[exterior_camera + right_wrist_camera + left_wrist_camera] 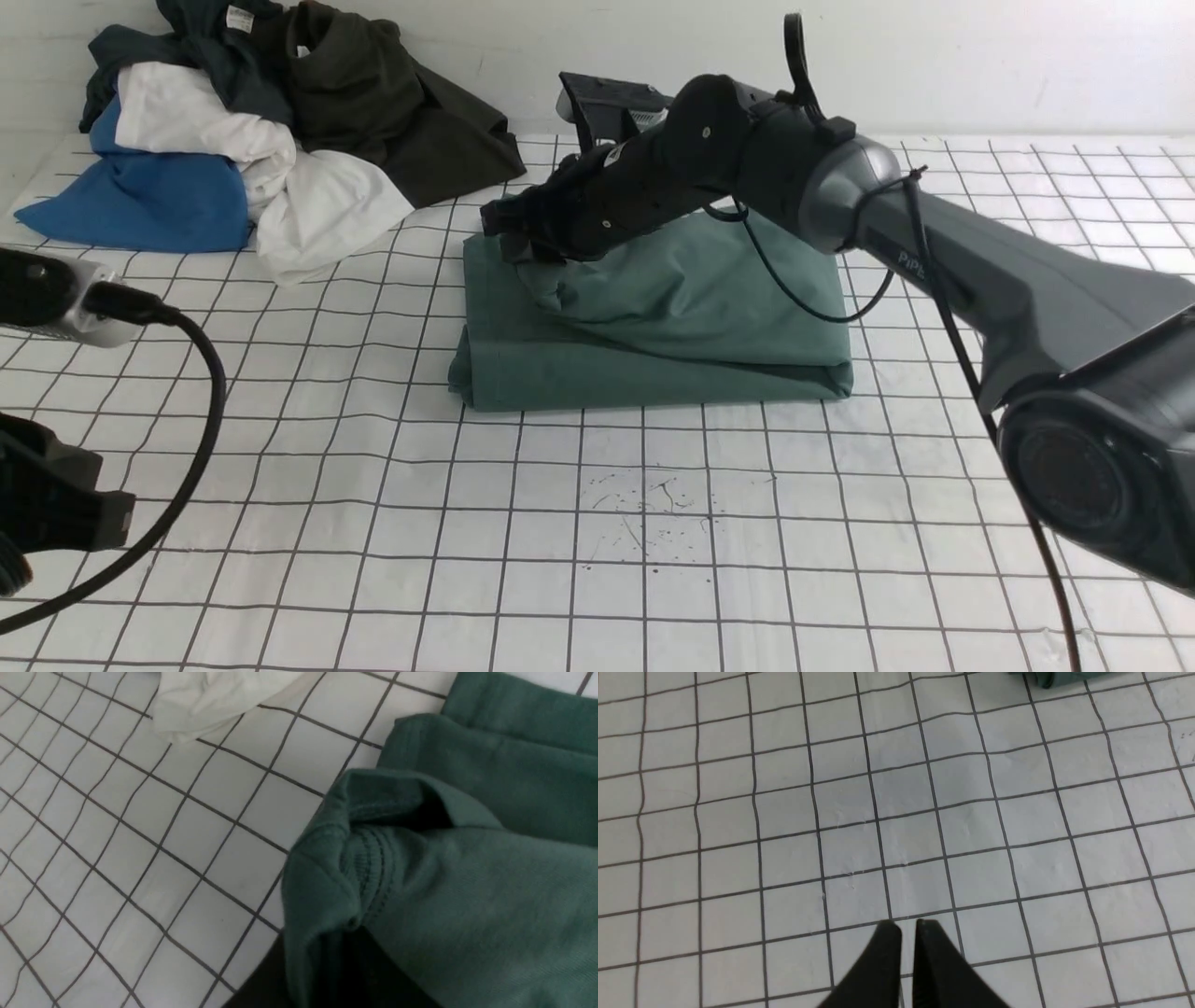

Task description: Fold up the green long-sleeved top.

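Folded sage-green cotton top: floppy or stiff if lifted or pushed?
Likely floppy: the sage-green cotton top bulges and creases softly. Lifted by one edge, its loosely stacked layers would probably sag open. Pushed, such soft folds likely bunch.

Your green top point(653, 327) sits folded in a thick rectangle, centre of the grid-lined table point(373, 523); upper layer puffed & raised at left edge, ribbed trim showing, btm layers flat.

Muted green long-sleeved top point(653, 317); white table cover point(373, 523), black grid; blue cloth point(140, 201); white cloth point(317, 210); dark olive garment point(373, 103).
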`<state>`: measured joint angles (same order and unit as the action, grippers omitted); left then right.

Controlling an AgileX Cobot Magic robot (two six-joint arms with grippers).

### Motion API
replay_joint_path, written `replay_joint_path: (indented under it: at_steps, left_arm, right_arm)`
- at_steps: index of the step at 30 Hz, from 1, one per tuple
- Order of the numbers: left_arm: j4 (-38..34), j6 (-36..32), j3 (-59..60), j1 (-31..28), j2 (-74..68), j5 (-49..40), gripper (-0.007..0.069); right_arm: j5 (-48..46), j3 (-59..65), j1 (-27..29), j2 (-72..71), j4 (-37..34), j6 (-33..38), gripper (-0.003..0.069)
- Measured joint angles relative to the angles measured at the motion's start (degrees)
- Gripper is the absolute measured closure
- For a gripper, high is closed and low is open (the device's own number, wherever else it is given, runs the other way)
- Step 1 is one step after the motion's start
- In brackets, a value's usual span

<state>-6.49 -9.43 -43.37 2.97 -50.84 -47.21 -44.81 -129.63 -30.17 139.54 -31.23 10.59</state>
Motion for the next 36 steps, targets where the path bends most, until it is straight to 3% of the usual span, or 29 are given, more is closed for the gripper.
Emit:
replay_joint_path:
  at_steps: [2,5,10,16,20,28,31,36]
  left_arm:
    - [-0.6,0.1,0.0,0.0,-0.7,0.5,0.0599]
    - [-1.0,0.1,0.0,0.0,-1.6,1.4,0.0599]
    - [-1.2,0.1,0.0,0.0,-2.7,2.6,0.0599]
    - [-5.9,-0.7,0.0,0.0,-5.6,4.5,0.0599]
    - [-9.5,-4.9,0.0,0.0,-7.9,5.0,0.0599]
    - [-16.6,-12.5,0.0,0.0,-3.4,5.2,0.0599]
    - [-19.5,-17.3,0.0,0.0,3.5,5.4,0.0599]
    - [-21.2,-20.3,1.0,0.0,11.6,7.5,0.0599]
  right_arm:
    - [0.3,-0.1,0.0,-0.2,0.2,0.7,0.0381]
    - [-0.3,-0.1,0.0,-0.3,2.1,2.6,0.0279]
    - [-3.3,-0.1,0.1,-0.5,6.6,3.9,0.0252]
    - [-3.7,-0.3,0.0,3.5,6.2,4.0,0.0484]
    - [-2.6,-0.2,-0.9,6.3,3.4,6.4,0.0641]
    - [-8.1,-1.5,0.3,-4.9,1.8,12.9,0.067]
    - [-13.7,-1.7,3.7,-13.8,6.0,13.2,0.067]
    - [-13.9,6.2,9.6,-22.9,12.6,12.7,0.067]
